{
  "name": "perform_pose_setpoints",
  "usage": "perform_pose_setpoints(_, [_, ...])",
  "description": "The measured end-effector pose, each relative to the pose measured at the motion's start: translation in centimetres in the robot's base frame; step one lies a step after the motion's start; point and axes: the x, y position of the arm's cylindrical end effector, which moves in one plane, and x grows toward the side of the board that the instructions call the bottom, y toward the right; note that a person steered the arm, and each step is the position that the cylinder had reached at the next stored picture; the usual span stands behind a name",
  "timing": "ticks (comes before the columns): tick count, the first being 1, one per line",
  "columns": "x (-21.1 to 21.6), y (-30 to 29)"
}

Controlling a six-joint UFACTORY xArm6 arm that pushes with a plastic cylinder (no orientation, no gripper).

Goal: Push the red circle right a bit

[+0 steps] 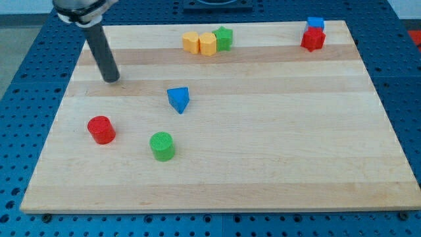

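Note:
The red circle [101, 130] is a short red cylinder standing at the view's lower left on the wooden board [263, 164]. My tip [111, 79] rests on the board at the upper left, above the red circle and a little to its right, well apart from it. A green circle [162, 145] stands to the right of the red circle and slightly lower. A blue triangle [178, 99] lies above the green circle, right of my tip.
At the top middle, two yellow blocks [199, 43] and a green block [223, 38] sit in a touching row. At the top right, a blue block [315, 24] sits just behind a red block [313, 39]. A blue perforated table surrounds the board.

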Motion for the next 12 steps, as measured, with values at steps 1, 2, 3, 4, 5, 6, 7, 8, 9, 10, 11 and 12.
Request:
perform_pose_setpoints(1, [0.8, -7.5])
perform_pose_setpoints(2, [0.8, -7.6])
perform_pose_setpoints(3, [0.9, -7.6])
perform_pose_setpoints(4, [0.9, -7.6])
perform_pose_setpoints(5, [1.3, -7.6])
perform_pose_setpoints(6, [2.1, -7.6])
perform_pose_setpoints(7, [9.0, -7.6])
perform_pose_setpoints(8, [13.1, -7.6])
perform_pose_setpoints(9, [13.2, -7.0])
perform_pose_setpoints(10, [12.2, 1.1])
perform_pose_setpoints(11, [12.2, 1.1])
perform_pose_setpoints(12, [15.8, -1.6])
